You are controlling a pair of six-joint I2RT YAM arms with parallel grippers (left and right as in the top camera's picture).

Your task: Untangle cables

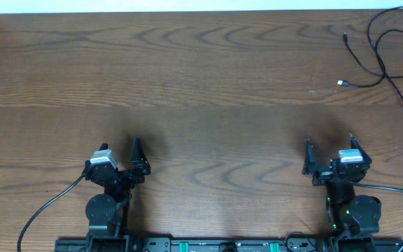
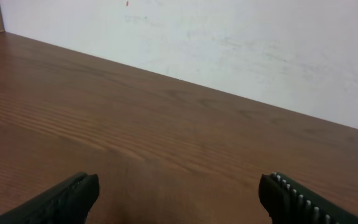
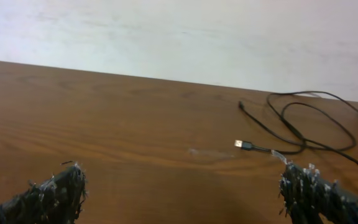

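The left gripper [image 2: 179,185] and right gripper [image 3: 182,177] sit near, both released and holding nothing. 1 black cable [image 1: 385,73] lies looped at the table's [image 1: 201,84] far right, well apart.

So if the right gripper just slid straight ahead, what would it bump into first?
Probably the plug of the black cable, lying just right of where the right gripper points. Only bare table lies between them. It could slip past; depth is unclear.
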